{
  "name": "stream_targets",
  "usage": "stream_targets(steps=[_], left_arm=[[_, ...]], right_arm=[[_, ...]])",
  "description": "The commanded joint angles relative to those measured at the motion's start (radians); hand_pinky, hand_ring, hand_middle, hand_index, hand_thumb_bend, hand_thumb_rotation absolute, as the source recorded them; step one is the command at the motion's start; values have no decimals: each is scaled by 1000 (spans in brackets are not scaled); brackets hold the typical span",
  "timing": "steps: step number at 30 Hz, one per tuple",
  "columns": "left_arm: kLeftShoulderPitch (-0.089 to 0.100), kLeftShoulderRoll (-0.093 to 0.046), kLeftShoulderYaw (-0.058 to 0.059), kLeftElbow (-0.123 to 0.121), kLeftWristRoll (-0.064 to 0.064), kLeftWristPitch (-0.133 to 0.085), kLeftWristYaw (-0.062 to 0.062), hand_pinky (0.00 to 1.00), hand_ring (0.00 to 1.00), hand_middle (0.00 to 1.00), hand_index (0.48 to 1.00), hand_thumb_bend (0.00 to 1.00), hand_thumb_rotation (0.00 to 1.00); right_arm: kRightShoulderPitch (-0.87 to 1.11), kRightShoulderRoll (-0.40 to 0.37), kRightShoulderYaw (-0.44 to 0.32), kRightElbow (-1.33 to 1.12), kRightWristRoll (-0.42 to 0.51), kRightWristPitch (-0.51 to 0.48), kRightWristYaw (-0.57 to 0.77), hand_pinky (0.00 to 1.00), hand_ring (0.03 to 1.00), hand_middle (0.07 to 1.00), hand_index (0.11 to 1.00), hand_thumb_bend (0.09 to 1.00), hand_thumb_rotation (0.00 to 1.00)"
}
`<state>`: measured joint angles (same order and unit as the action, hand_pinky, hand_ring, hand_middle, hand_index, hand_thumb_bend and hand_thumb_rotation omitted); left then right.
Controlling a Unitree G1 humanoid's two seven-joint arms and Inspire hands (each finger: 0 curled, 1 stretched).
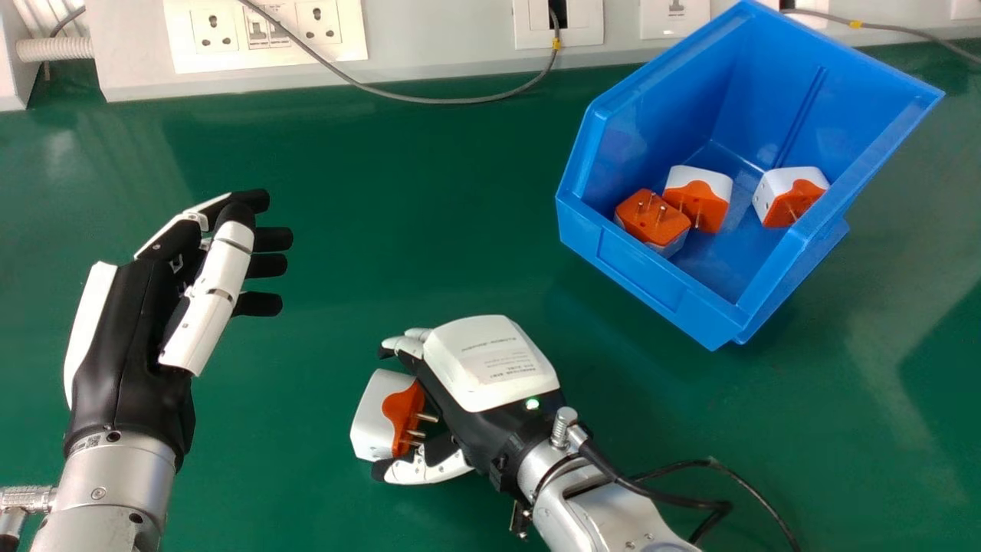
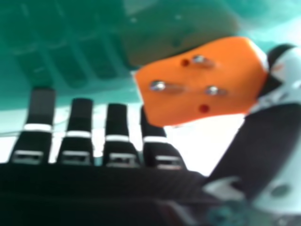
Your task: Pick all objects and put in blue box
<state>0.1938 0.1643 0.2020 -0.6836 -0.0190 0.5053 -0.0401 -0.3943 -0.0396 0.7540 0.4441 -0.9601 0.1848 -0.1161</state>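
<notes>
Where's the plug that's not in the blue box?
Low in the head view, left of centre, the plug sits between thumb and fingers of the right hand.

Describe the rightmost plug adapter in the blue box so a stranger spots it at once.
Find the blue box on the green table. Inside it, toward the head view's right, is an orange-and-white plug adapter. It sits by itself near the side wall, while the box's other two adapters lie close together.
</notes>
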Motion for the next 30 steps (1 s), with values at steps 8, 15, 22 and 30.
stream_targets(steps=[8, 15, 22, 30], left_arm=[[5, -6, -11, -49, 10, 2, 10, 601, 702, 702, 762, 266, 724], [5, -8, -16, -51, 14, 1, 15, 601, 703, 702, 762, 262, 725], [-2, -16, -25, -56, 23, 9, 22, 599, 701, 700, 761, 260, 726], [-11, -22, -26, -60, 26, 24, 28, 595, 699, 699, 760, 258, 726]], right_arm=[[-27, 24, 24, 4, -7, -2, 39, 670, 796, 832, 789, 464, 477], [-33, 24, 33, 14, -14, -5, 54, 661, 789, 820, 764, 458, 468], [-40, 30, 36, 30, -14, -16, 61, 645, 777, 802, 723, 491, 373], [-43, 7, -11, 61, 66, -142, -14, 468, 602, 659, 642, 511, 192]])
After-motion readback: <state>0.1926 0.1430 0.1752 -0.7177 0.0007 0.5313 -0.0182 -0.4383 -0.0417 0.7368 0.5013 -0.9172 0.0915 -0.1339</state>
